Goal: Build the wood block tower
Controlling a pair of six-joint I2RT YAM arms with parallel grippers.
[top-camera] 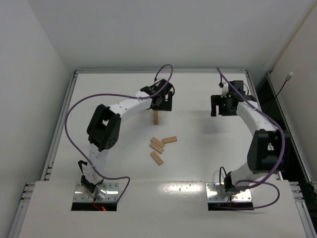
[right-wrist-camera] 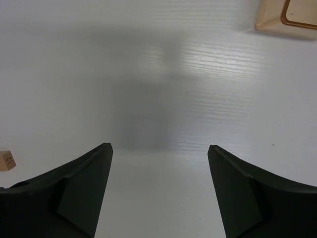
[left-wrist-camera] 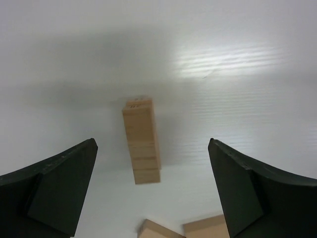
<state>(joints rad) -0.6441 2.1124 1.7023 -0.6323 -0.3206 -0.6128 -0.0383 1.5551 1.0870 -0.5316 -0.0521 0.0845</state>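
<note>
The tower (top-camera: 155, 117) is a narrow upright stack of tan wood blocks near the table's middle. From the left wrist it shows from above as a stack (left-wrist-camera: 141, 141) standing free. My left gripper (top-camera: 159, 105) hovers just over it, open (left-wrist-camera: 152, 144), its jaws wide apart and touching nothing. Several loose wood blocks (top-camera: 157, 145) lie flat in front of the tower, one apart (top-camera: 157, 158); two of them (left-wrist-camera: 158, 229) show at the bottom of the left wrist view. My right gripper (top-camera: 223, 109) hangs to the right, open (right-wrist-camera: 159, 146) over bare table.
A translucent orange tray corner (right-wrist-camera: 287, 15) shows at the top right of the right wrist view. One block end (right-wrist-camera: 7, 160) peeks in at that view's left edge. Raised table rims (top-camera: 74, 79) run along the back and sides.
</note>
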